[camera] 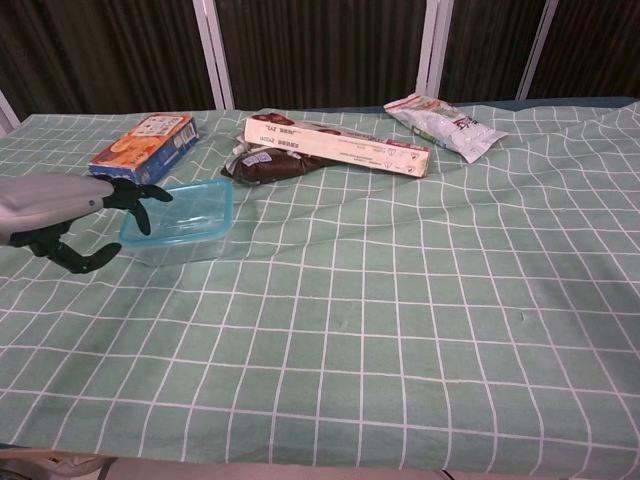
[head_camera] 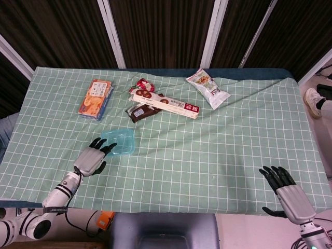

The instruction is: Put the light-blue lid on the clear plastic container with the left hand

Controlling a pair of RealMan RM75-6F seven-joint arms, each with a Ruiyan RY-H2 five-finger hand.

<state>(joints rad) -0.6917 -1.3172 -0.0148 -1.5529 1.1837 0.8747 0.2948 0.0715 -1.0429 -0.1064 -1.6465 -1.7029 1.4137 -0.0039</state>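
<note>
The light-blue lid [head_camera: 119, 141] lies on the clear plastic container [camera: 186, 246] at the near left of the table, and it sits slightly askew, its right side raised. My left hand [head_camera: 92, 158] is just left of it. Its fingertips [camera: 150, 194] reach over the lid's left edge while the thumb hangs apart below, beside the container wall. Nothing is gripped. My right hand [head_camera: 284, 188] hovers at the near right table edge with its fingers spread, holding nothing; the chest view does not show it.
An orange-and-blue snack box [head_camera: 96, 98] lies behind the container. A long white box [head_camera: 165, 104], a dark wrapper [head_camera: 138, 112] and a red packet [head_camera: 143, 84] sit mid-back. A white snack bag [head_camera: 208, 88] lies back right. The green checked cloth [head_camera: 218, 145] covers the table.
</note>
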